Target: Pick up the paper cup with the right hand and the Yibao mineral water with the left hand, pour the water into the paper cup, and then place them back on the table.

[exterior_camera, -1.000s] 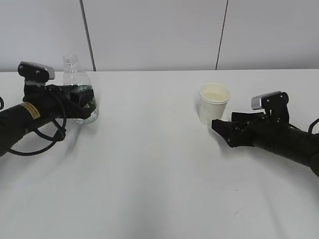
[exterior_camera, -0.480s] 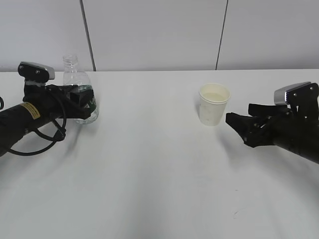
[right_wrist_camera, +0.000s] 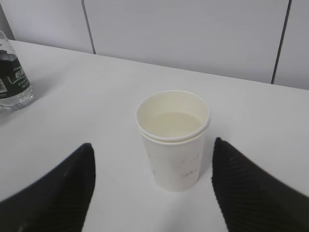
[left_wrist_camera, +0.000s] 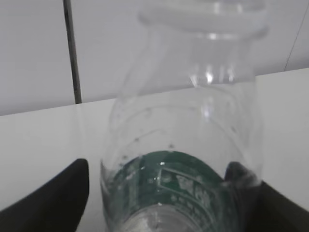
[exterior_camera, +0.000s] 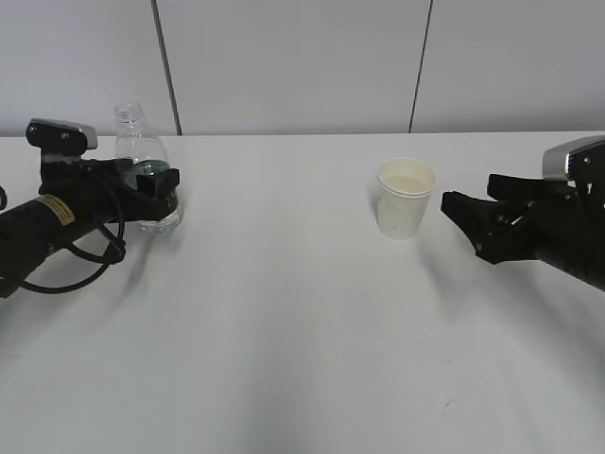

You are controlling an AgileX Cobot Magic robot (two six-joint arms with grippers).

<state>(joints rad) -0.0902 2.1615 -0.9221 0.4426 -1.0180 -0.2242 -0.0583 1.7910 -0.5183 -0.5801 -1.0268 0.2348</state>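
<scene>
The Yibao mineral water bottle stands uncapped at the far left of the white table. My left gripper straddles its green label band. In the left wrist view the bottle fills the frame between the left gripper's fingers, and a thin gap shows beside the left finger. The paper cup stands right of centre with water in it. My right gripper is open and empty, a short way right of the cup. In the right wrist view the cup stands ahead of the right gripper.
A grey panelled wall runs behind the table's far edge. A black cable loops under the left arm. The bottle also shows far left in the right wrist view.
My right gripper has drawn back to the right, away from the cup, which stays standing. My left gripper has shifted slightly left and its jaws have loosened around the bottle.
</scene>
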